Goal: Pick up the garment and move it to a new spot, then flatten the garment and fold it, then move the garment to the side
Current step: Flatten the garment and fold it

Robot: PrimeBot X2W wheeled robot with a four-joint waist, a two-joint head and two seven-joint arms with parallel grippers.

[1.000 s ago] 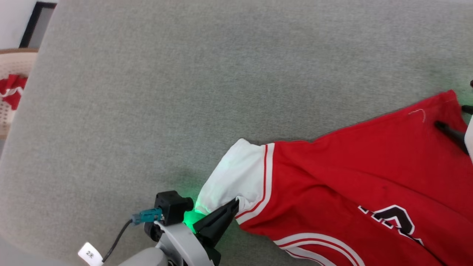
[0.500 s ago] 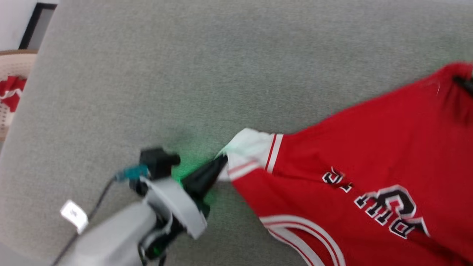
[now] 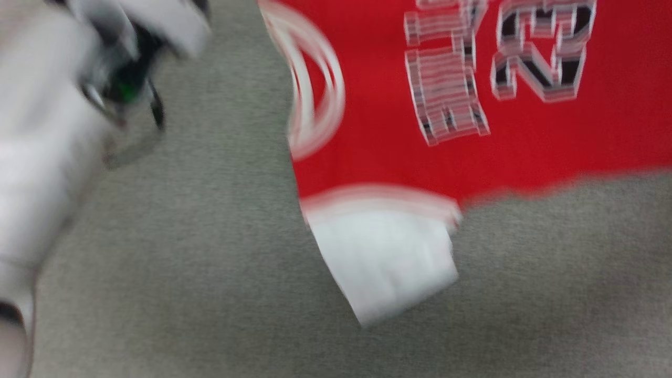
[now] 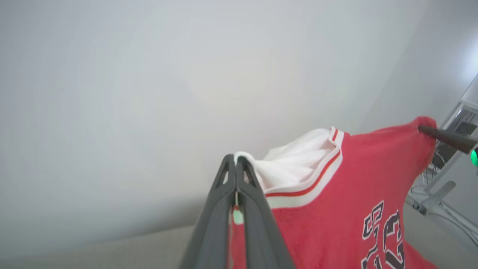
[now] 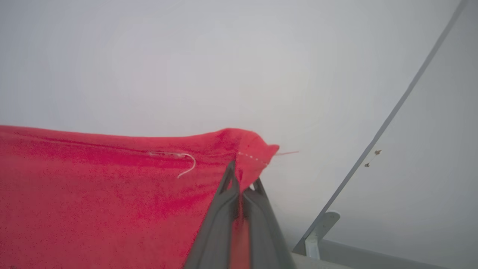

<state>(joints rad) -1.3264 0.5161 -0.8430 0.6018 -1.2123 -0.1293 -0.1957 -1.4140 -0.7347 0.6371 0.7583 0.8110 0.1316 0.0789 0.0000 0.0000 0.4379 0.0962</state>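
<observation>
My L gripper [image 4: 236,161] clamps the garment [image 4: 328,213] at its sleeve, R gripper [image 5: 241,175] at a hem corner; I should lift both level, cloth taut

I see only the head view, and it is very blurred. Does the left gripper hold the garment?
Observer: Yes. In the left wrist view, the left gripper is shut on the edge of the white sleeve of the garment.
Operator: And the right gripper?
Observer: In the right wrist view, the right gripper is shut on a red corner of the garment.
Operator: Does the cloth hang between them?
Observer: Yes. The left wrist view shows red cloth spanning from the sleeve to that corner, with the print hanging below.
</observation>
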